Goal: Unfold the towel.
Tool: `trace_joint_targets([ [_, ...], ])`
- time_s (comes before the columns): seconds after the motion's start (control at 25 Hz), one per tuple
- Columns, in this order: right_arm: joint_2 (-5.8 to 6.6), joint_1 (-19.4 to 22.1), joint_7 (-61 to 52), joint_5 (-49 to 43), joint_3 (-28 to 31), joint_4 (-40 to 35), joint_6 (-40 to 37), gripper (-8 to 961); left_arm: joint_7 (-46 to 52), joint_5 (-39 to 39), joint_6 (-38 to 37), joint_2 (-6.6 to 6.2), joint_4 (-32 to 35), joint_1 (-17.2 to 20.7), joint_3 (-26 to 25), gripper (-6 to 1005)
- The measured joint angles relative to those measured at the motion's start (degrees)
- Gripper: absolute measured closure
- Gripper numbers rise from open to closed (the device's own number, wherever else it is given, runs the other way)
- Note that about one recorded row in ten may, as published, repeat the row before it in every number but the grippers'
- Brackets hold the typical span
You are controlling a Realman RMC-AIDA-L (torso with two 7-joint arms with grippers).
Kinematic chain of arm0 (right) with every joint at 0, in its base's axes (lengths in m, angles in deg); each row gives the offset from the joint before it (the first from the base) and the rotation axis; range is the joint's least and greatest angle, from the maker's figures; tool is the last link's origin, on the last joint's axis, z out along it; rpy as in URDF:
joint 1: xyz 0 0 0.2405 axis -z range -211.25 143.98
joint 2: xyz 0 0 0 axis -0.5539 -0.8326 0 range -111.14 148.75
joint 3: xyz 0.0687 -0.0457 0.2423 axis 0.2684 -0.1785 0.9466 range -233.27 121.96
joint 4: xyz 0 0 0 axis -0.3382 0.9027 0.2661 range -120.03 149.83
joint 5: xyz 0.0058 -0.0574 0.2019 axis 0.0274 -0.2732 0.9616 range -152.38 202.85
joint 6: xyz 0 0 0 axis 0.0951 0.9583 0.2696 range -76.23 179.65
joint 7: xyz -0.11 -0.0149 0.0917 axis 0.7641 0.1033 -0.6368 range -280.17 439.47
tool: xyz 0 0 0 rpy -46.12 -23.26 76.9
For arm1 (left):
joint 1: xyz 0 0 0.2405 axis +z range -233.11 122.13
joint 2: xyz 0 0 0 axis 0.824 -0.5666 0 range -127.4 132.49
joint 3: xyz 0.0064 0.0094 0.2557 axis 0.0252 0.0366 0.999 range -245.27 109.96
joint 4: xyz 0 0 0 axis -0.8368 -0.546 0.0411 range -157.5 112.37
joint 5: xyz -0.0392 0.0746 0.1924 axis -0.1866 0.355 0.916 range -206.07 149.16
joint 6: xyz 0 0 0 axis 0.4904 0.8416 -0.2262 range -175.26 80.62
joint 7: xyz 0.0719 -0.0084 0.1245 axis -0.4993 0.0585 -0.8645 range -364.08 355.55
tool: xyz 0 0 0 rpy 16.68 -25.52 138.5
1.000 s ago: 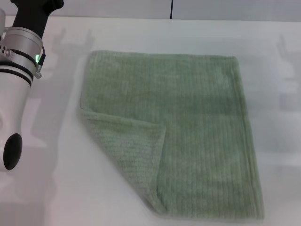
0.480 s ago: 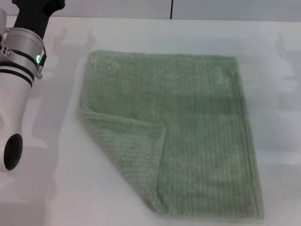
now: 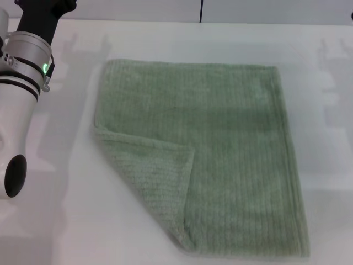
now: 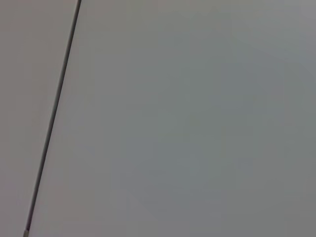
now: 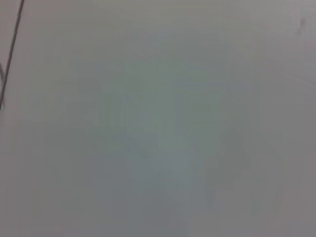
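Hidden or cut off: left arm seen only as a white forearm and dark wrist along the left edge of the head view, running out of the upper left corner; left end effector beyond the frame, so no telling whether apart or together. Right arm and right end effector nowhere in any view.
Hard to make out: both wrist views blank pale surface, each crossed by one thin dark line near its edge; no fingers, no cloth.
Towel place: towel flat on the white table, centre of the head view, reaching almost to the bottom edge of the frame.
Towel lie: roughly square, slightly longer from top of frame to bottom; sides tilted a little, lower end shifted toward the lower right; ribbed lines running along that longer direction.
Fold: lower left corner turned over onto the cloth as a triangular flap, tip pointing toward the middle of the towel; other three corners flat.
Hem: visible along the right side and the top edge.
Views compared: towel, flap and left arm only in the head view; wrist views add nothing but bare surface.
Contact: arm well apart from the towel, left of it.
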Motion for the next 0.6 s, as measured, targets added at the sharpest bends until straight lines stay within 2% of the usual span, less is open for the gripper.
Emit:
trace_joint_targets([
  [0.16, 0.07, 0.3, 0.1, 0.0, 0.2, -4.2, 7.0, 563, 0.0, 0.0, 0.0, -0.01, 0.5, 0.0, 0.2, 191],
  [0.36, 0.56, 1.7, 2.7, -0.1, 1.5, -13.8, 21.1, 759, 0.0, 0.0, 0.1, -0.09, 1.3, 0.3, 0.2, 191],
  [0.44, 0.51, 3.0, 7.2, -0.1, 4.5, -19.4, 28.7, 848, 0.1, 0.0, 0.2, -0.1, 1.4, 0.4, 0.1, 190],
  [0.48, 0.24, 4.1, 11.0, -0.1, 7.9, -24.2, 35.8, 893, 0.1, 0.0, 0.4, -0.15, 1.6, 0.4, 0.1, 190],
  [0.52, 0.24, 4.1, 11.0, -0.1, 7.9, -24.2, 35.8, 901, 0.1, 0.0, 0.4, -0.15, 1.6, 0.4, 0.1, 190],
  [0.6, 0.15, 4.7, 12.9, -0.1, 11.0, -28.6, 43.4, 916, 0.1, 0.0, 0.4, -0.18, 1.9, 0.5, 0.0, 190],
])
